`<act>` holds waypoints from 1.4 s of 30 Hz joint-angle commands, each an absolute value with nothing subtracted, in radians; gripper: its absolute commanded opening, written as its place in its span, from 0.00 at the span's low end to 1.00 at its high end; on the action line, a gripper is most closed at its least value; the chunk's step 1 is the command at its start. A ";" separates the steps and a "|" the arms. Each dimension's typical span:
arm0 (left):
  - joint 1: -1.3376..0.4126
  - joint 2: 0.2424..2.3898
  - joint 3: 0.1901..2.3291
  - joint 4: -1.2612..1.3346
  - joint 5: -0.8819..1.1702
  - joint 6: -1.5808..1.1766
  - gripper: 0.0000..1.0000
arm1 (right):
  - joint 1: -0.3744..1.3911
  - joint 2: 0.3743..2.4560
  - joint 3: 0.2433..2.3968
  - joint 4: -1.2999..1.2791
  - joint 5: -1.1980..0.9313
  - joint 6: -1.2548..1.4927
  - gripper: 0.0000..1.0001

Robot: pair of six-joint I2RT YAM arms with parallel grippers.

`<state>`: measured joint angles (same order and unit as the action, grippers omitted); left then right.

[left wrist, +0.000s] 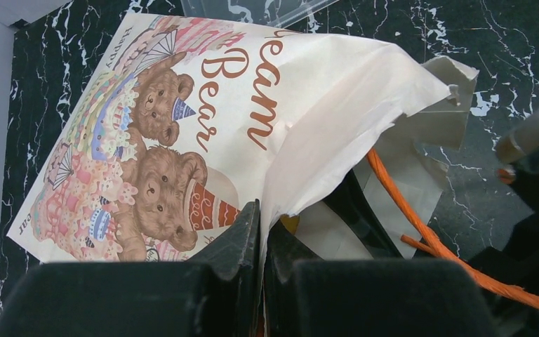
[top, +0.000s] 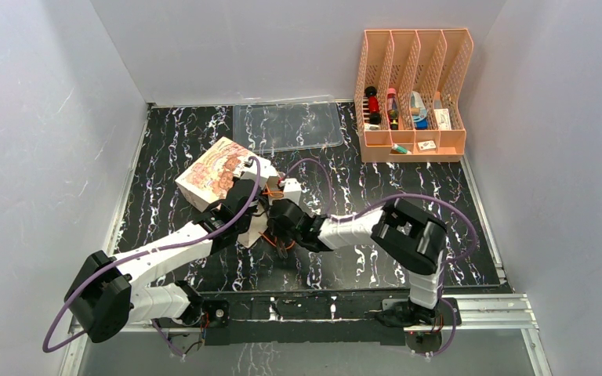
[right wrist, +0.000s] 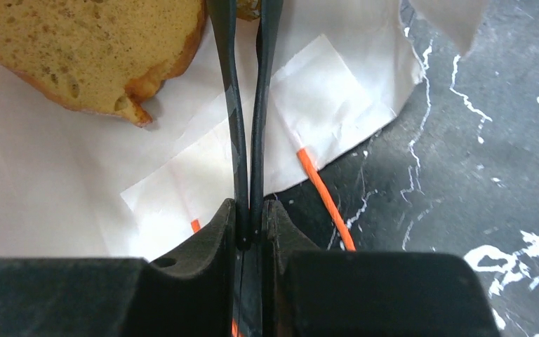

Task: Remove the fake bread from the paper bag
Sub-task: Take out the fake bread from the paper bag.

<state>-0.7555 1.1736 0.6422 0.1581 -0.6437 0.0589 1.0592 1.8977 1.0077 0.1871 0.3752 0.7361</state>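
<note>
Left claw (left wrist: 262, 214) is clamped tight on the upper lip of the paper bag (left wrist: 309, 91), with the paper edge running right between its fingers. The bag lies on its side just ahead of that claw, teddy-bear picture facing up and mouth gaping toward both claws.

Now the right claw (right wrist: 247, 21): it's reaching in over the bag's pale inner paper, fingers squeezed almost together. There's a pair of black tongs held between the tips, with a golden-brown piece (right wrist: 248, 7) of the fake bread at their far ends, right at the edge of the wrist view, so only a sliver of it shows. Just left of the tongs a porous bread slice (right wrist: 91, 49) rests flat on the paper, clear of the fingers.

An orange cord handle (right wrist: 326, 196) trails out from the bag's lower lip to the right of the claw, onto the black marbled table (top: 345, 266).

Beyond both claws a clear plastic tray (top: 286, 125) sits flat by the back wall. Far off to the right claw's side stands a peach slotted organiser (top: 411, 154) holding small bits and bottles too tiny to name.

For room: bare tabletop lies to the right of the right claw, out toward the organiser. Left of the left claw it's the bag, then a strip of table, then the side wall (top: 47, 157).
</note>
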 commanded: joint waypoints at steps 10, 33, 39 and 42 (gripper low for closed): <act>-0.759 1.167 0.671 0.178 -0.661 0.043 0.00 | 1.058 1.667 0.911 0.177 0.330 0.769 0.00; -0.698 1.214 0.765 0.096 -0.819 0.019 0.00 | 1.211 1.407 0.769 -0.002 0.467 0.795 0.00; -0.665 1.203 0.767 0.056 -0.843 0.007 0.00 | 1.242 1.294 0.723 -0.082 0.522 0.834 0.00; -0.647 1.198 0.768 0.047 -0.846 -0.001 0.00 | 1.256 1.237 0.714 -0.134 0.550 0.845 0.00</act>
